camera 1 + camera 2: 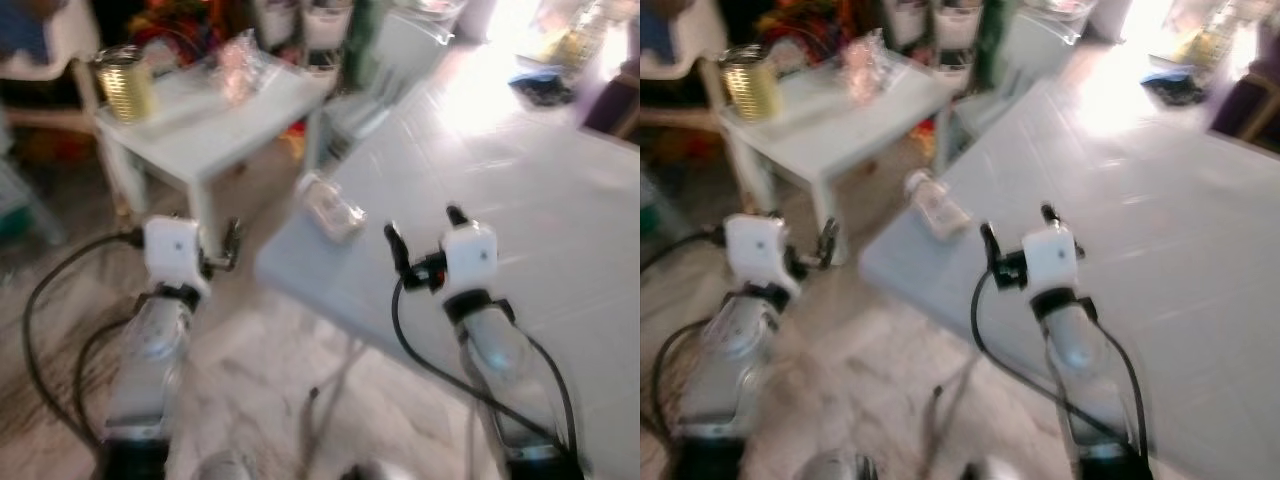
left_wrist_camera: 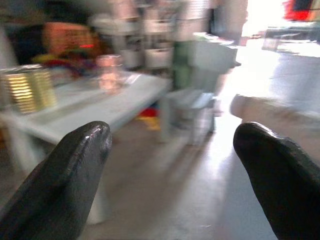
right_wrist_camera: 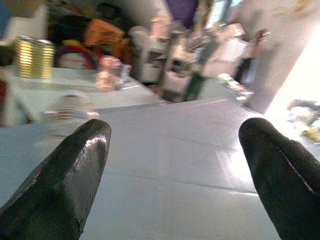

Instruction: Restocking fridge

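A: While the views blur, where is the stock?
B: A clear jar lies toppled on the grey table, at eleven o'clock from the right gripper, near and reachable.
A: And the tools?
B: Right gripper and left gripper both spread wide, empty, readied to grasp.

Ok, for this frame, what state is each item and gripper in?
Clear jar: lying on its side near the big table's corner.
Gold can: upright on the small white table.
Left gripper: open, empty.
Right gripper: open, empty, over the big table.
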Controlling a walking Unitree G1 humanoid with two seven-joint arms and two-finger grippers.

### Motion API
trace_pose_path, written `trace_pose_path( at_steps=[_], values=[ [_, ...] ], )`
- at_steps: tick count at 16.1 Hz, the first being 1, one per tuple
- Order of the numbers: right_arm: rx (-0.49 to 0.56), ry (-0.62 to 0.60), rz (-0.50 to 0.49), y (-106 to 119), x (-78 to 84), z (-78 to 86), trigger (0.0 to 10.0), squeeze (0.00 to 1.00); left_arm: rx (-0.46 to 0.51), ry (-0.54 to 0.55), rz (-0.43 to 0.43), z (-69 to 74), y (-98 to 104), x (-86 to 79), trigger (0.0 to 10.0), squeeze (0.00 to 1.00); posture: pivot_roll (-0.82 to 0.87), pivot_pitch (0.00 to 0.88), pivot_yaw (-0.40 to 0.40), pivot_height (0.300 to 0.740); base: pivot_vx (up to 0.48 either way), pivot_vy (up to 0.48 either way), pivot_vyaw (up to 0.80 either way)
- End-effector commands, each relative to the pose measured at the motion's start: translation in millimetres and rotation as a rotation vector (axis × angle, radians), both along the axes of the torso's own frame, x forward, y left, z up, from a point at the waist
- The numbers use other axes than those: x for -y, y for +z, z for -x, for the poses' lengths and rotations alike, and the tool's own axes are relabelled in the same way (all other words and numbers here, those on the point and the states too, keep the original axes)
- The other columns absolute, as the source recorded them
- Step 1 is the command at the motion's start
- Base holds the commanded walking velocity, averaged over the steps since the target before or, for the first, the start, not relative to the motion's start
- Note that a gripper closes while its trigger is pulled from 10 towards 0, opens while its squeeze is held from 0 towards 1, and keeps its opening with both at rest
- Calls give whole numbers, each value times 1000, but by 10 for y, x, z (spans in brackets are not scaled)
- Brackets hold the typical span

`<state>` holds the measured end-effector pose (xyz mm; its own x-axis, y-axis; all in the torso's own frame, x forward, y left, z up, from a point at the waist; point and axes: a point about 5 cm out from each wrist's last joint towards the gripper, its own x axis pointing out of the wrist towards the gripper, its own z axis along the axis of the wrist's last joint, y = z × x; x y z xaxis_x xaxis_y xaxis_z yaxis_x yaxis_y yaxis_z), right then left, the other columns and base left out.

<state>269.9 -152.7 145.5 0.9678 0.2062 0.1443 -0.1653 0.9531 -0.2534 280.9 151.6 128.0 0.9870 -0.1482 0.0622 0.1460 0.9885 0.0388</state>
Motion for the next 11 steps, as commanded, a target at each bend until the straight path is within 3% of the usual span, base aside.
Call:
trace_pose_path(
  at_steps=[1, 8, 11],
  values=[
    [75, -3, 18, 131, -19, 7, 10000, 0, 15, -8, -12, 7, 19, -15, 10000, 0, 76, 75, -58, 740, 431, 0, -800],
    [109, 13, 44, 189, -79, -27, 10000, 0, 80, -7, -18, -25, 102, 33, 10000, 0, 86, 97, -60, 740, 454, 0, -763],
    [123, 30, 62, 212, -91, -53, 10000, 0, 120, 35, 15, 30, 144, 19, 10000, 0, 86, 101, -62, 740, 150, 0, 0]
  ],
)
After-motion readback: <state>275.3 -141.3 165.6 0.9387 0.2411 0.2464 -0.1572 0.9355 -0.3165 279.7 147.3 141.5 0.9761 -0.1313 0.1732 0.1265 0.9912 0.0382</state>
